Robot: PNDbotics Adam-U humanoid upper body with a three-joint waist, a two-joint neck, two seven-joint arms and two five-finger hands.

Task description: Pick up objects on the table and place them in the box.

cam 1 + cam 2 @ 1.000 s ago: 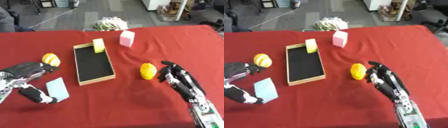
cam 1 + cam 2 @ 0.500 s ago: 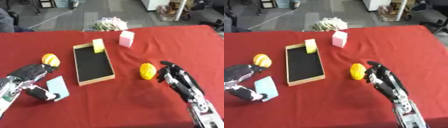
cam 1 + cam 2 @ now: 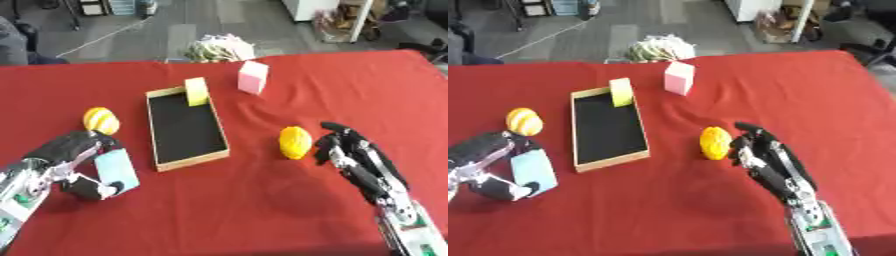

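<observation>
A shallow wooden box (image 3: 185, 126) with a black floor lies mid-table; a yellow block (image 3: 197, 91) leans at its far end. My left hand (image 3: 70, 161) is curled round a light blue card-like block (image 3: 116, 170), held just left of the box's near corner. A yellow round fruit (image 3: 101, 120) sits behind that hand. A second yellow fruit (image 3: 295, 142) lies right of the box, with my right hand (image 3: 357, 161) open just beside it, fingers bent. A pink block (image 3: 253, 77) stands upright behind the box's right side.
A pale bundled net bag (image 3: 215, 48) lies at the table's far edge. The red cloth (image 3: 262, 210) covers the whole table. Office floor and furniture show beyond the far edge.
My left hand has come down a little at the light blue block. The right hand stays beside the yellow fruit.
</observation>
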